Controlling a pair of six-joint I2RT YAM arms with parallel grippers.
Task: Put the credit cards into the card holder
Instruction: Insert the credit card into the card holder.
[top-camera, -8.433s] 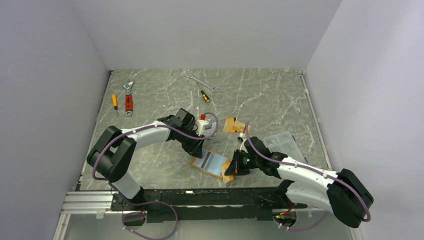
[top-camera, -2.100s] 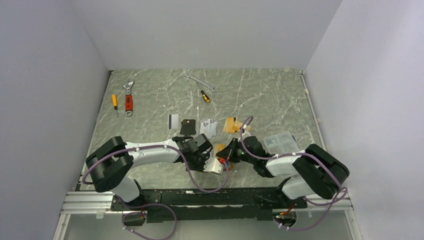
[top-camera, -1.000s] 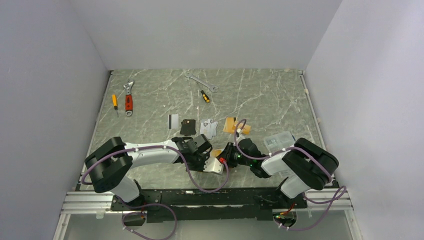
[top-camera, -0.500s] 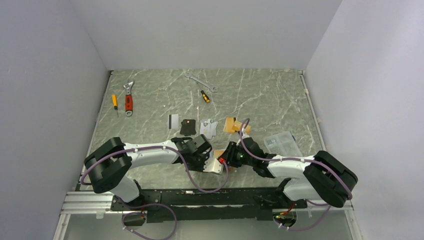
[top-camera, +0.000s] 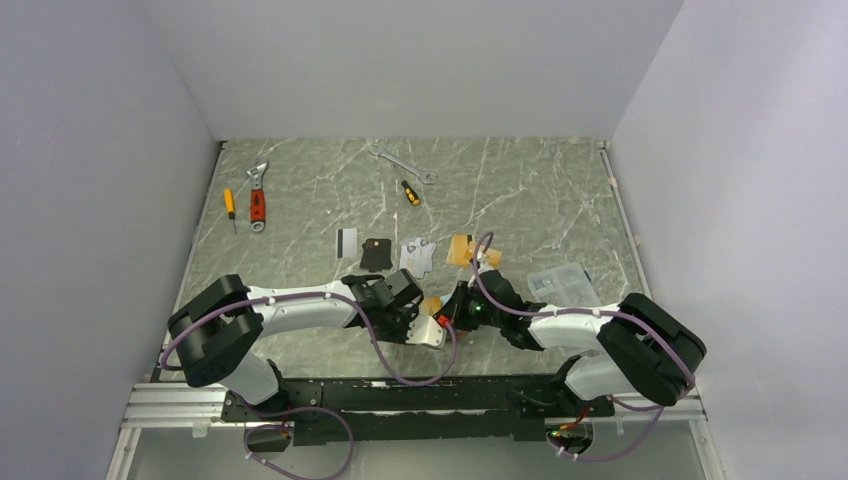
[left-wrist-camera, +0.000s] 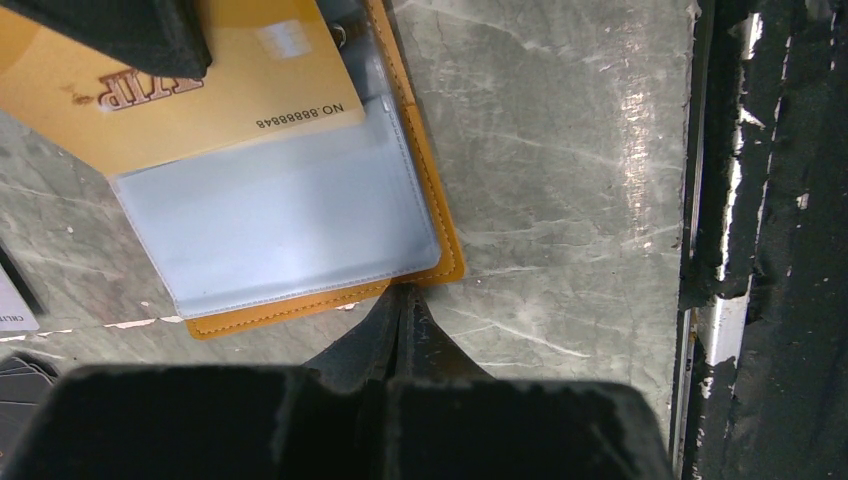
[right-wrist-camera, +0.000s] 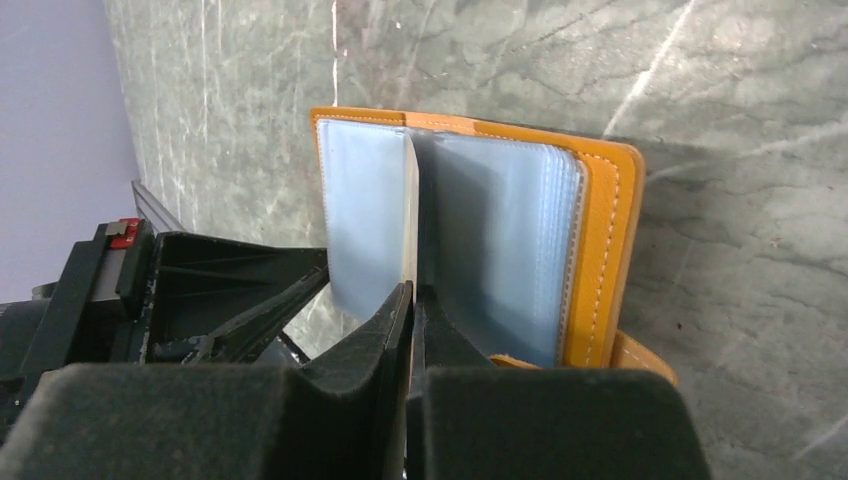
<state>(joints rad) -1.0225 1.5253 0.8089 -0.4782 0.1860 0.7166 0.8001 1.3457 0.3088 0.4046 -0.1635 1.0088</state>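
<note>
Over card holder (right-wrist-camera: 605, 230) — right gripper (right-wrist-camera: 412, 298) pinched on credit card (left-wrist-camera: 210, 115); left gripper (left-wrist-camera: 403, 302) closed.

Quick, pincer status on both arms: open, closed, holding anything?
Left pincer: closed, tips at the card holder's edge; whether it grips cannot be told.
Right pincer: closed on the orange credit card.

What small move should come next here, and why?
Probably nudge the orange-tan card deeper into the clear pocket with the right hand. In the left wrist view much of the card sticks out past the pocket, while the shut left hand presses at the card holder's edge, seemingly pinning it.
</note>
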